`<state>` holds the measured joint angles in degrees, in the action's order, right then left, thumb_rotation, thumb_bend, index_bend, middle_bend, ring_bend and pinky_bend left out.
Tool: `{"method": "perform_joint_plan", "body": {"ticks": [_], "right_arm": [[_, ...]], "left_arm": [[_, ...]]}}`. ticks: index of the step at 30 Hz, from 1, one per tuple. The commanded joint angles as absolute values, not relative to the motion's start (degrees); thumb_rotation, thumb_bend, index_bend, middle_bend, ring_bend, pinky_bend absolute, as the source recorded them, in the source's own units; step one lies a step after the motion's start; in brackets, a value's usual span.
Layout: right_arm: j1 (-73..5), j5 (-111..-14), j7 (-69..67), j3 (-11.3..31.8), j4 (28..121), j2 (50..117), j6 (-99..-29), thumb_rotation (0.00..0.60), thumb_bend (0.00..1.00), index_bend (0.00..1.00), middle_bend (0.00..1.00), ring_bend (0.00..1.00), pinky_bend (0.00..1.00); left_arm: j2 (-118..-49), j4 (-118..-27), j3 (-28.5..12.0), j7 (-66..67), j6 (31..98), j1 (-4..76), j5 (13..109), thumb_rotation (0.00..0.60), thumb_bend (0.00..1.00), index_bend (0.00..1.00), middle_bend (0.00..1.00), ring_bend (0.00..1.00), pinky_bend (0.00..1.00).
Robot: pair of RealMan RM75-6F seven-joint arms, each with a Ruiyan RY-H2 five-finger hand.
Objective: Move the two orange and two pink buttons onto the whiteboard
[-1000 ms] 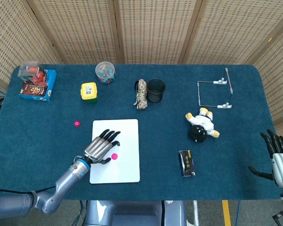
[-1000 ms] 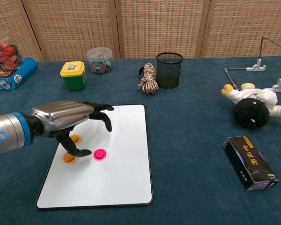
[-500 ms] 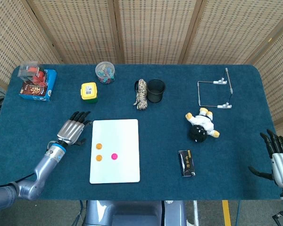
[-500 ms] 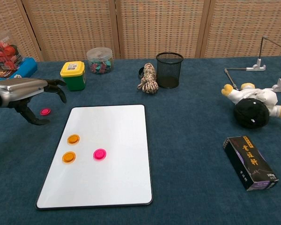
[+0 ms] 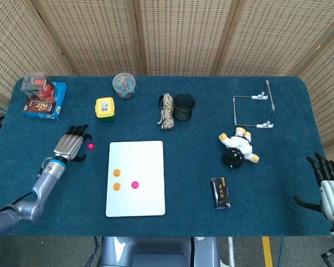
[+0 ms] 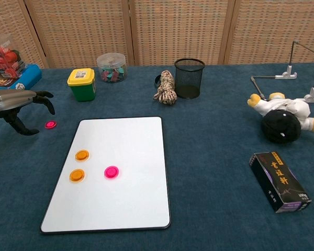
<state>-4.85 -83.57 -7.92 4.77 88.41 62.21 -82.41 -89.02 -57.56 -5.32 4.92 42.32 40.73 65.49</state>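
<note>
- Surface: blue cloth, fully framed only in the head view; the chest view cuts off its near edge.
- Whiteboard: lies flat, left of centre.
- Left hand: over the cloth left of the whiteboard, fingers apart and arched, holding nothing. Head view shows the whole forearm; chest view only the hand at the frame edge.
- Right hand: seen in the head view only, at the near right corner, fingers spread, empty.
- Two orange buttons and: on the whiteboard, one behind the other.
- Pink button: on the whiteboard, just right of the nearer orange one.
- Second pink button: on the cloth, between the left hand and the whiteboard.
</note>
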Motion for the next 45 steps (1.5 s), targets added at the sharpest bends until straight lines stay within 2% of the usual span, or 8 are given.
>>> {"method": "perform_joint_plan", "body": {"ticks": [1, 16, 32, 35, 42, 45], "right_arm": [[-4.85, -83.57, -7.88, 4.76, 88.38, 62.21, -82.41, 0.6, 0.0, 0.0, 0.0, 0.0, 0.0], [-4.79, -83.51, -7.72, 4.78, 88.42, 62.25, -82.53, 0.6, 0.0, 0.0, 0.0, 0.0, 0.0], [-4.83, -83.34, -7.75, 4.78, 88.41, 62.2, -82.3, 0.6, 0.0, 0.0, 0.0, 0.0, 0.0], [-4.83, -83.37, -7.85, 4.78, 88.41, 62.19, -82.31, 0.6, 0.0, 0.0, 0.0, 0.0, 0.0], [-4.82, -83.36, -8.04, 4.78, 88.4, 62.19, -82.28, 0.6, 0.0, 0.0, 0.0, 0.0, 0.0], [-4.81, -83.41, -8.06, 4.78, 88.36, 62.2, -82.33, 0.6, 0.0, 0.0, 0.0, 0.0, 0.0]], "left_arm": [[-90.01, -55.7, -5.61, 3.65, 41.42, 40.94, 65.88, 0.6, 0.35, 0.27, 0.0, 0.0, 0.0], [-92.27, -52.53, -6.47, 3.68, 40.43, 41.8, 66.72, 0.6, 0.36, 0.33, 0.0, 0.0, 0.0], [-94.38, -49.23, -7.16, 3.13, 38.87, 41.91, 66.49, 0.6, 0.36, 0.34, 0.0, 0.0, 0.0], [-94.55, -49.04, -7.38, 2.77, 38.98, 41.95, 66.68, 0.6, 0.36, 0.38, 0.0, 0.0, 0.0], [-94.71, -49.0, -7.65, 2.65, 39.22, 41.86, 66.87, 0.6, 0.37, 0.54, 0.0, 0.0, 0.0], [-94.75, -48.96, -7.73, 2.95, 39.21, 41.77, 66.7, 0.6, 0.37, 0.55, 0.0, 0.0, 0.0]]}}
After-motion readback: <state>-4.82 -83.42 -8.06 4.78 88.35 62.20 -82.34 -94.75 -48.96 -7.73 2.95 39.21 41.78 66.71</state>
